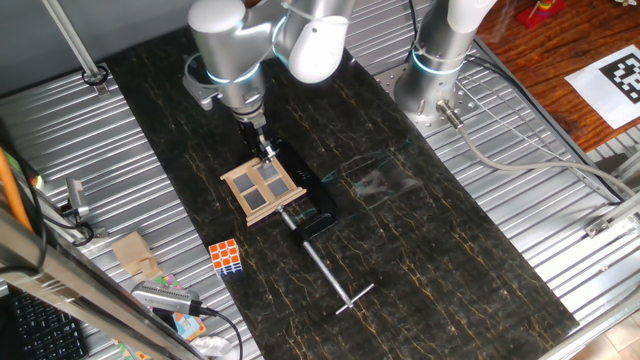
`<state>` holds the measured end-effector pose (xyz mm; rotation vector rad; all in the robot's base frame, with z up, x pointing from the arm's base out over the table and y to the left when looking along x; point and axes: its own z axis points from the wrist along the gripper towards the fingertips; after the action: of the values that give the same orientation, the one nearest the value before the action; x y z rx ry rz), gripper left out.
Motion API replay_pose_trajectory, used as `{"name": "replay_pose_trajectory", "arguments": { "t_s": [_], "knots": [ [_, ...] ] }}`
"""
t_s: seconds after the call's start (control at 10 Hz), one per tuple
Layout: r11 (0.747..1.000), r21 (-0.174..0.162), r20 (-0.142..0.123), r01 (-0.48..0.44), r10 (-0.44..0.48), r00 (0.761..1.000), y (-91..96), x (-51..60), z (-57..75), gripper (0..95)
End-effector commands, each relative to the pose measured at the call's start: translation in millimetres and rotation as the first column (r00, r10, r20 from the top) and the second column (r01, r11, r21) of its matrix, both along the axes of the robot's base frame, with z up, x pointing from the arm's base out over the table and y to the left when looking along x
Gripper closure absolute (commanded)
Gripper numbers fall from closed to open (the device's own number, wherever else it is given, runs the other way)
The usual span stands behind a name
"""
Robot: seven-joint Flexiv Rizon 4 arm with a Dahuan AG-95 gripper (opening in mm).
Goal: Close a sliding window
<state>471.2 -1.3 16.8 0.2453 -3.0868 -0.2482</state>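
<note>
The sliding window [263, 186] is a small tan wooden frame with a cross and four grey panes, held in a black clamp [318, 200] on the dark marble-patterned table. My gripper [265, 150] hangs straight down from the silver arm and sits at the window's far upper edge. Its fingers are small and dark there, and they are shut, but I cannot tell whether they touch the frame.
The black clamp with a long metal rod [330, 270] runs from the window toward the front. A Rubik's cube [227, 256] lies front left. A clear plastic piece [375, 180] lies to the right. A second arm's base [435, 70] stands at the back right.
</note>
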Motion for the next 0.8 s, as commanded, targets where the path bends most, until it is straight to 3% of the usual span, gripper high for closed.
{"name": "replay_pose_trajectory", "arguments": {
  "t_s": [0.1,0.8],
  "knots": [
    [1.0,-0.004,-0.001,-0.003,0.003,1.0,-0.7,-0.6,-0.1,95.0],
    [1.0,-0.003,0.003,-0.006,0.006,1.0,-5.0,-2.0,-0.3,95.0]
  ]
}}
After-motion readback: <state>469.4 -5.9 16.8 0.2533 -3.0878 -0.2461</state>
